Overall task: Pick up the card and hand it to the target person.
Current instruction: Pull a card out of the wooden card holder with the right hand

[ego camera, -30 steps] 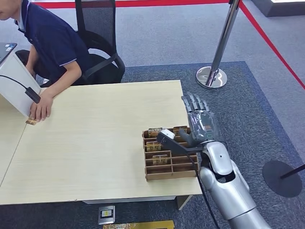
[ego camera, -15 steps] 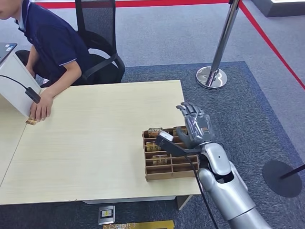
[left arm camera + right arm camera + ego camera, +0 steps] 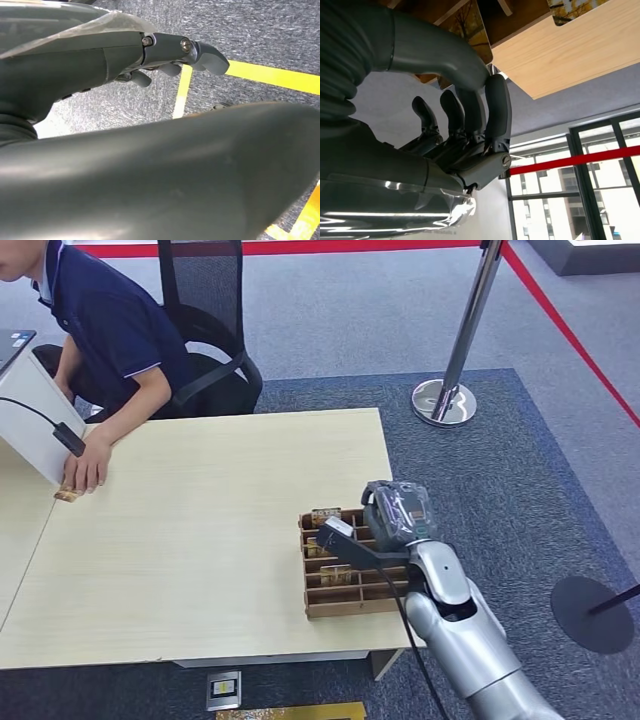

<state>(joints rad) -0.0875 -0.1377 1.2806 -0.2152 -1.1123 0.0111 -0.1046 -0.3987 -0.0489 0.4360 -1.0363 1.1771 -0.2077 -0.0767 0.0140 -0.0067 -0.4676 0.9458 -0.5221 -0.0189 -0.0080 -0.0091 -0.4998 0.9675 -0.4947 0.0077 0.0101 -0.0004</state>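
Two hands are mine; my right hand [image 3: 398, 513] hangs above the far right corner of a wooden tray [image 3: 355, 600] that sits near the right front corner of a pale wooden table [image 3: 196, 530]. Its fingers [image 3: 497, 112] are curled inward, and I see nothing held between them. The tray is split into small compartments, and several hold cards with gold and brown printing; one card [image 3: 333, 574] lies flat in a middle compartment, just beside my wrist camera mount. I judge such a card to be light, thin, stiff and rather slick, so lying flat it gives little to grasp. My best hold would likely be along an edge, pinched between thumb and a finger, perhaps after tipping it against a divider. My left hand [image 3: 113, 55] hangs low over grey carpet with yellow floor lines, fingers stretched fairly straight and holding nothing. A person [image 3: 113, 335] in a dark blue shirt leans over the far left corner of the table, one hand resting there, well apart from the tray.
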